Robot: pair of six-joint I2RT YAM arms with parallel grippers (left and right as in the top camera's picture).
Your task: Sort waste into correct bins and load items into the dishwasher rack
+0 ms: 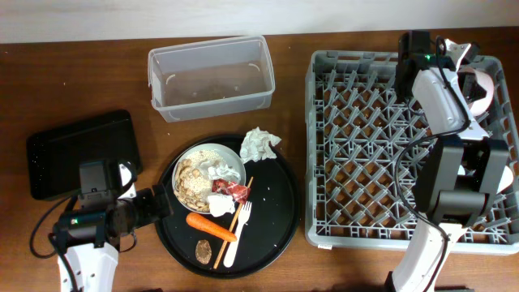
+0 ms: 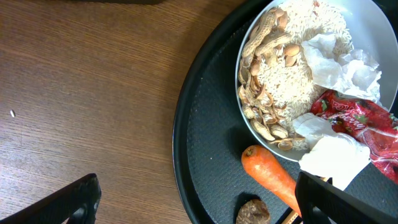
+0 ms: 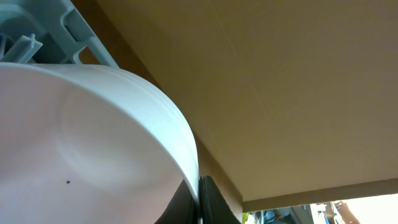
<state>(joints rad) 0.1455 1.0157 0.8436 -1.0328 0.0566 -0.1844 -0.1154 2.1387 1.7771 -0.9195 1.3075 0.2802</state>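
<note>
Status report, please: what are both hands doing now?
Left hand open over edge of round black tray. Right hand shut on pink round bowl, by right edge of grey plastic rack.

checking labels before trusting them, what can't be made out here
Right wrist: bowl fills the frame, hiding most of the rack.
Overhead: right arm covers most of that bowl; chopsticks too thin to count.
Left wrist: brown lump cut by bottom edge, red wrapper by right edge.

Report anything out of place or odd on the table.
One crumpled napkin straddles the round tray's far rim, apart from the rest. More napkins and a red wrapper sit piled on food in the plate. Nothing looks spilled or broken.
</note>
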